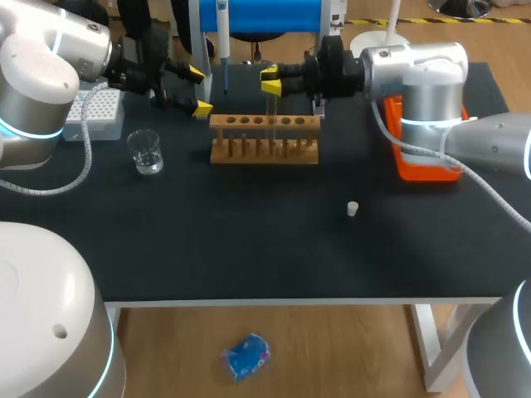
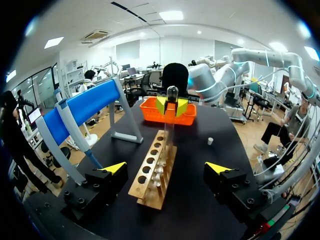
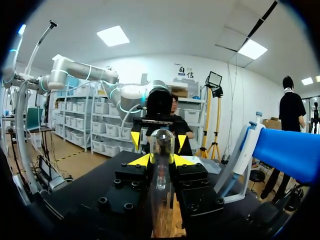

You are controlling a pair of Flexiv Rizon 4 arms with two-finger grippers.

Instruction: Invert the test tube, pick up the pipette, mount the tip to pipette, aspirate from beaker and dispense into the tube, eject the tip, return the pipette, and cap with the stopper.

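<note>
"Head view, right gripper [image 1: 270, 80]: what's it got?"
"Fingers pinched on the test tube [image 1: 270, 112] from two sides. Tube upright, rounded end on top, above the yellow tips. Lower end down at the wooden rack [image 1: 264, 139]; seated or not, can't tell."
"Left gripper [image 1: 197, 91]?"
"Spread wide, nothing between the tips. It sits behind the rack's left end and faces the right gripper."
"Other items?"
"Beaker [image 1: 146, 152] stands left of the rack. Stopper [image 1: 352, 209] lies alone on the black table [image 1: 249, 249], well apart from the rack. Pipette [image 1: 223, 41] hangs on the blue stand [image 1: 257, 15] behind."
</note>
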